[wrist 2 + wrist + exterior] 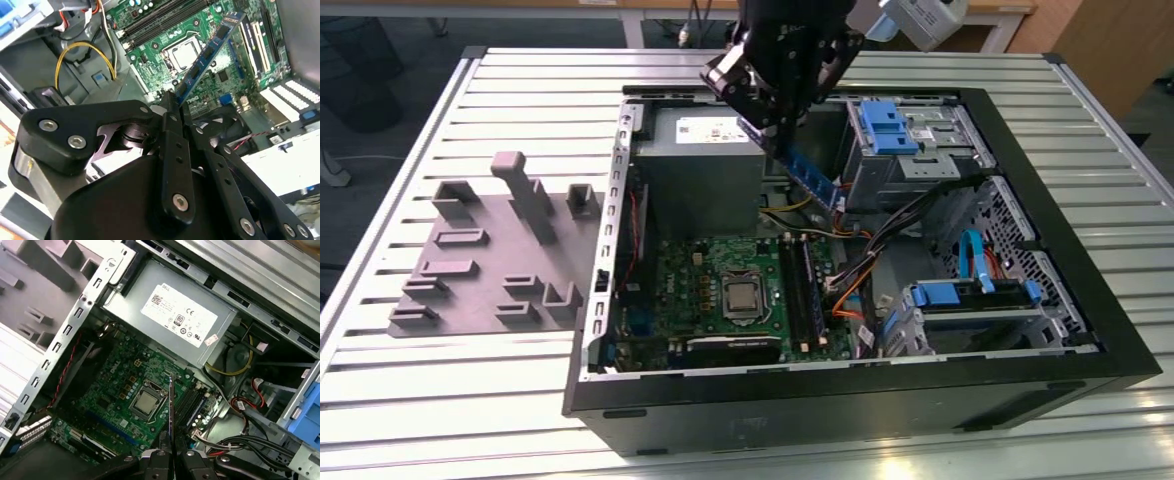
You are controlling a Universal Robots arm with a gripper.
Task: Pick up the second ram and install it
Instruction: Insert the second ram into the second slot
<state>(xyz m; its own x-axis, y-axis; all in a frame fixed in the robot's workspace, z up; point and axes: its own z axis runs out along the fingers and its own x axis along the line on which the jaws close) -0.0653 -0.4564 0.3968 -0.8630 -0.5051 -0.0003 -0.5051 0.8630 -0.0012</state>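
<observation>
Holding the second ram (811,180) clamped in my jaws (172,100) above the open computer case (1067,330), I have the pickup done; seating it in the motherboard (125,385) slot remains.

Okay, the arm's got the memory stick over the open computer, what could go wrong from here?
1. The gripper pinches the second ram at one spot only, so the stick could tilt or slip.
2. It hangs at a slant above the motherboard, not lined up with the memory slots, so it might seat crooked.
3. Loose cables lie close by and could snag.
</observation>
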